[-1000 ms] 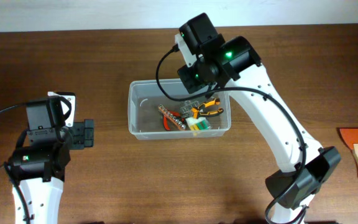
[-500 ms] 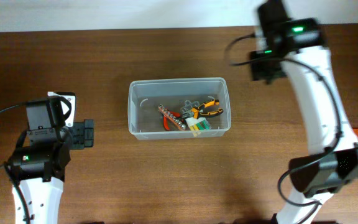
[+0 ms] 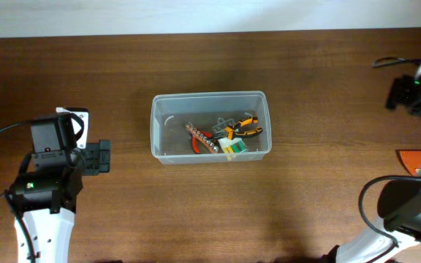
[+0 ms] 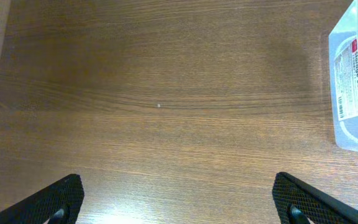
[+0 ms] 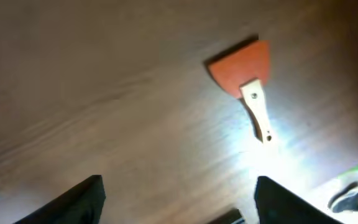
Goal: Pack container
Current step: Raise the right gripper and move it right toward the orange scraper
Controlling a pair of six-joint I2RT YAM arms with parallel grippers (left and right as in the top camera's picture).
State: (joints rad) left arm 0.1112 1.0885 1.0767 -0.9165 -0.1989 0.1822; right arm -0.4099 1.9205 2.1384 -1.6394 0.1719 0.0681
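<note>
The container [image 3: 168, 131] sits in the middle of the overhead frame on the brown wooden counter [image 3: 123, 66], with its long sides running left to right. A small heap of hand tools lies in its right half: pliers [image 3: 245, 127] with orange-and-black handles, a red-handled tool [image 3: 198, 140] and a green-and-yellow piece [image 3: 234, 147].

The left arm [image 3: 46, 190] is at the lower left of that frame, well apart from the container. In its wrist view the left pincer [image 4: 179, 202] stands wide, its dark fingers [image 4: 61, 198] in the lower corners with only bare wood between them. The container's end, bearing a printed label [image 4: 347, 78], shows at the right edge.

The right arm [image 3: 415, 208] runs along the right edge of the overhead frame, partly cut off. Its wrist view is blurred, yet the right pincer [image 5: 179, 202] is clearly spread wide and holds nothing. A scraper [image 5: 247, 71] with an orange blade and a pale wooden handle lies on the counter in the upper right of that view.
</note>
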